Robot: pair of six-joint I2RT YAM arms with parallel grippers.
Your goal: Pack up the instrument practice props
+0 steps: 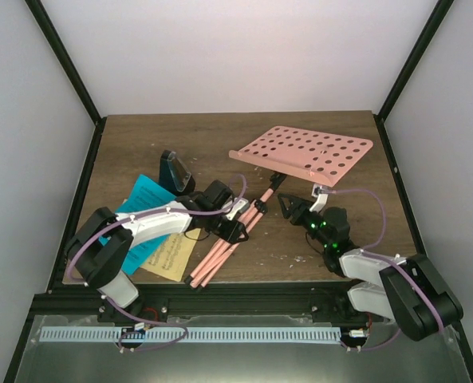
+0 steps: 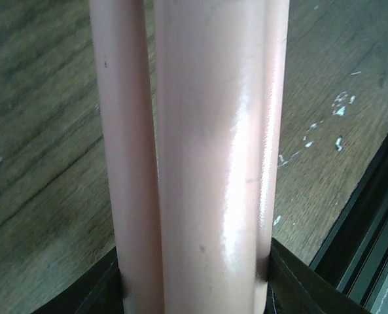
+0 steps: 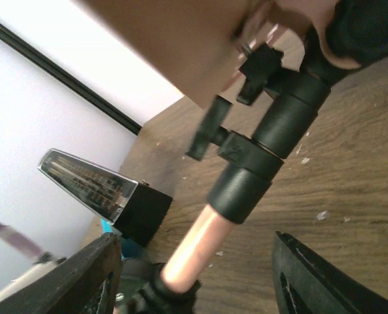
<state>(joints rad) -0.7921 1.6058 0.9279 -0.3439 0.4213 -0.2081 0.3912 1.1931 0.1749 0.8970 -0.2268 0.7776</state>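
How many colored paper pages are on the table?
2: a cyan page on the left side, and a pale-yellow page beside it, nearer the front edge. The left arm covers parts, so more may be hidden.

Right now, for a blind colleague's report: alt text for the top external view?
A pink music stand lies on the table, the left gripper clamped on its folded legs, the right gripper open just to the right of its pole.

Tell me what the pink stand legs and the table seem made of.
The stand legs look like glossy painted metal or plastic tubes, judging by the bright highlight streak. The table looks like matte dark wood or wood-look laminate; grain lines show.
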